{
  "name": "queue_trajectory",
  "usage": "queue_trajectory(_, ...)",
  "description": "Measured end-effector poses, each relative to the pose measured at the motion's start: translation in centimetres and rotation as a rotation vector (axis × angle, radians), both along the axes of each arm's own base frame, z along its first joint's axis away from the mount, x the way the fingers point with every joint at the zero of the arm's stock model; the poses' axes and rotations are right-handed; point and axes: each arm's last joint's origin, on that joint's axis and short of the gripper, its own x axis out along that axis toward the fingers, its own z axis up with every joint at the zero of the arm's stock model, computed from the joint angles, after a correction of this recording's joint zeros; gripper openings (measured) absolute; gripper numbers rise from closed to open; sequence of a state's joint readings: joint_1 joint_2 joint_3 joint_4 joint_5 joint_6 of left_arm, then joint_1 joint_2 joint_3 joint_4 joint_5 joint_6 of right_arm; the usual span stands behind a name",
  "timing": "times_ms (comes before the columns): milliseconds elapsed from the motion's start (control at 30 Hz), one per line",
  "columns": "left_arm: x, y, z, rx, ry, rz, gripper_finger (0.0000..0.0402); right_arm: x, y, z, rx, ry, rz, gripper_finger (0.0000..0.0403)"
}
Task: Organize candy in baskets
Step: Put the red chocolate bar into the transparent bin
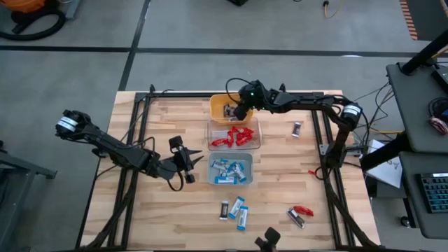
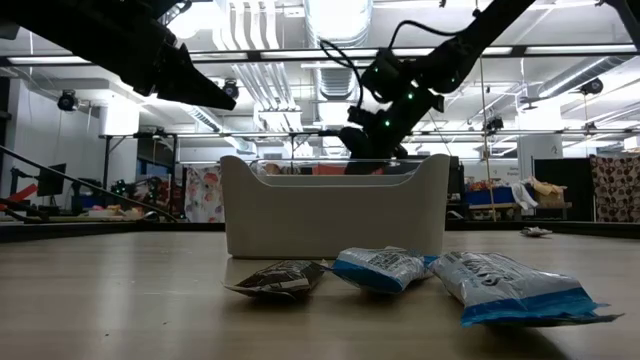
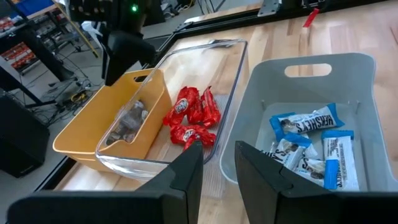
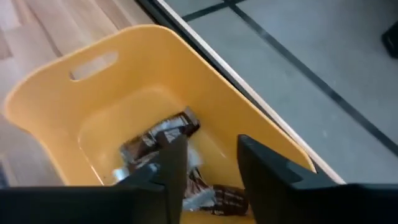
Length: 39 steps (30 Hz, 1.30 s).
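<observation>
Several brown candies (image 4: 163, 142) lie in the yellow basket (image 4: 93, 99) under the right claw (image 4: 208, 163), parted and empty

A pale wooden table (image 1: 161, 210) of joined planks stands on a grey concrete floor (image 1: 182, 28) crossed by dark lines. A black desk (image 1: 420, 105) with a keyboard (image 1: 435, 192) sits beside it, cables trailing nearby. In the low view the room opens into a workshop: bright ceiling strip lights (image 2: 585, 75), silver ducts (image 2: 335, 20) and pipes overhead, with cluttered benches (image 2: 520, 200) and shelves along the far side
</observation>
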State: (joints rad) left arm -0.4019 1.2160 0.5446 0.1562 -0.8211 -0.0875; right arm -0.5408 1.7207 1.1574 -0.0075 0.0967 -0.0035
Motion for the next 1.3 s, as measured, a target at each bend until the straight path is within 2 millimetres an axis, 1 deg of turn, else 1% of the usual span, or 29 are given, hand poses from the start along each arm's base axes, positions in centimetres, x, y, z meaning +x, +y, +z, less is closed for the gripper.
queue_trajectory(67,0.0,0.0,0.0,0.000,0.000,0.000,0.0077,-0.1,0.0,0.1,0.003,-0.001,-0.005,0.0153)
queue_trajectory(133,0.0,0.0,0.0,-0.002,-0.001,0.000,0.0077,-0.3,0.1,0.6,0.002,-0.005,-0.006,0.0174)
queue_trajectory(300,0.0,0.0,0.0,-0.014,-0.007,0.005,0.0077,-1.9,0.9,3.1,0.022,-0.007,-0.067,0.0205)
queue_trajectory(400,0.0,0.0,0.0,-0.024,-0.013,0.009,0.0078,-3.4,1.7,4.8,0.061,0.013,-0.125,0.0211)
queue_trajectory(533,0.1,0.0,0.1,-0.032,-0.029,0.010,0.0078,-5.8,3.0,6.3,0.124,0.075,-0.220,0.0212)
queue_trajectory(667,0.1,-0.1,0.3,-0.038,-0.045,0.009,0.0078,-7.9,4.2,6.9,0.212,0.146,-0.311,0.0212)
queue_trajectory(767,0.1,-0.1,0.3,-0.038,-0.046,0.009,0.0078,-9.3,5.3,7.1,0.293,0.220,-0.338,0.0212)
queue_trajectory(900,0.1,-0.1,0.3,-0.040,-0.048,0.009,0.0078,-10.7,7.7,7.4,0.506,0.288,-0.293,0.0212)
queue_trajectory(1033,0.2,-0.1,0.3,-0.043,-0.054,0.009,0.0078,-11.4,11.2,8.1,0.683,0.341,-0.195,0.0210)
queue_trajectory(1133,0.2,-0.1,0.4,-0.044,-0.058,0.009,0.0078,-11.7,14.2,8.4,0.733,0.431,-0.105,0.0210)
queue_trajectory(1233,0.2,-0.1,0.4,-0.048,-0.065,0.009,0.0078,-11.8,17.4,8.5,0.722,0.525,0.010,0.0210)
queue_trajectory(1300,0.2,-0.1,0.5,-0.050,-0.071,0.009,0.0078,-11.5,19.7,8.4,0.711,0.555,0.085,0.0210)
